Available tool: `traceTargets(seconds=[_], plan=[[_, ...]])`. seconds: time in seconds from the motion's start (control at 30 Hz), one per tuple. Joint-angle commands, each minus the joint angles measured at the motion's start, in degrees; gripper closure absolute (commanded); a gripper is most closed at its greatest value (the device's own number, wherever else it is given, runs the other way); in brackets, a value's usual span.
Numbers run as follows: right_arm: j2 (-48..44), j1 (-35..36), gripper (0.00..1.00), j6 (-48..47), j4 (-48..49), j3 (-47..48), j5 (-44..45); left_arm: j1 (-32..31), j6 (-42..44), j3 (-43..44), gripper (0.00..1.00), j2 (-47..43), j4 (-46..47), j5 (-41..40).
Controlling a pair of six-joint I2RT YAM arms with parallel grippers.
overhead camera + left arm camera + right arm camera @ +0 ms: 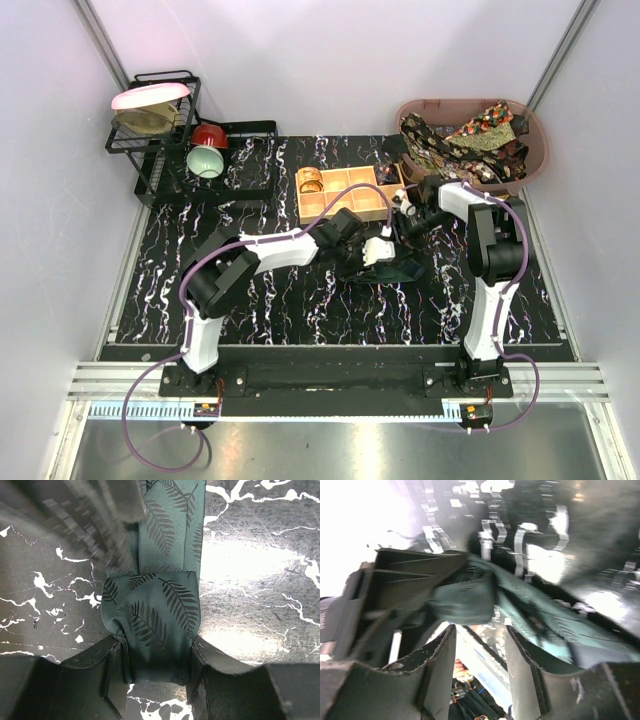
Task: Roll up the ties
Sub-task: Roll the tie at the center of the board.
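Workspace: marbled mat (250, 310) under both arms. The two tools meet near its centre.

Dish rack (160, 130): well off to the left of the left gripper (157, 650) and beyond it, at the mat's far corner.

Basket (535, 160): beyond the right gripper (481, 635) and to its right. It holds a heap of patterned ties (470, 140), dark with gold and red.

Wooden box (345, 205): just beyond both grippers, between rack and basket. A rolled gold tie (311, 181) sits in its far-left compartment.

Green tie (150, 625): plain dark green with a tone-on-tone fern print.
- The rolled end lies on the mat, directly between the left gripper's fingers (117, 675).
- The unrolled tail runs straight away from that gripper across the mat.

Left gripper: clamped on the green tie's roll, one finger against each side, the cloth pinched narrower where they press.

Right gripper:
- Released; the jaws stand apart with nothing between them.
- The green roll sits just past its fingertips (445, 655), the loose cloth trailing to its right.
- Whether a fingertip touches the cloth I cannot tell; the right wrist view is blurred.
- In the left wrist view this gripper is a smeared shape just beside the tail, on the left of it.
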Motion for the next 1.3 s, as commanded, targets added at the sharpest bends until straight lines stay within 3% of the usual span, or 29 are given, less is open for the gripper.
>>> traceTargets(seconds=[0.0,0.27,0.4,0.43,0.53,0.57,0.7,0.73,0.8,0.97,1.07,1.27], plan=[[-3.91,0.29,0.49,0.94,3.23,-1.29,-7.18,-0.17,1.72,0.2,0.67,4.19,-9.68,-7.95],[-6.28,3.72,0.44,3.51,14.74,-8.32,-5.6,-0.26,2.16,1.52,0.65,5.07,-11.0,-6.11],[-6.19,4.51,0.5,4.3,17.3,-9.21,-6.22,-0.17,2.51,1.87,0.65,5.51,-11.18,-6.19],[-6.11,4.95,0.54,4.21,17.3,-9.38,-6.04,-0.17,2.43,1.96,0.64,5.51,-11.18,-6.19],[-6.1,4.95,0.8,4.03,16.69,-10.35,-4.64,0.0,2.17,2.22,0.62,5.6,-11.27,-5.85],[-6.11,4.95,1.0,3.95,16.51,-10.53,-3.59,0.18,1.64,2.48,0.61,5.69,-11.18,-5.15],[-5.58,4.86,1.0,2.72,14.5,-10.62,1.59,2.54,-2.31,2.13,0.5,4.99,-8.9,-2.16],[-5.14,4.86,1.0,2.63,13.88,-10.62,2.57,3.25,-3.62,1.52,0.43,4.38,-6.28,-1.02],[-3.74,4.86,1.0,2.45,13.61,-10.7,5.28,5.44,-7.49,-1.01,0.38,1.83,-2.93,4.07],[-2.06,4.86,1.0,3.15,13.78,-10.53,12.05,8.17,-15.56,-10.33,0.17,-5.89,17.34,17.24],[-1.63,4.95,1.0,3.86,14.14,-10.35,15.32,8.35,-20.94,-13.16,0.01,-5.92,26.51,20.33],[-0.57,5.83,1.0,3.24,14.05,-10.79,18.05,8.35,-22.63,-14.13,0.01,-2.58,36.98,23.6]])
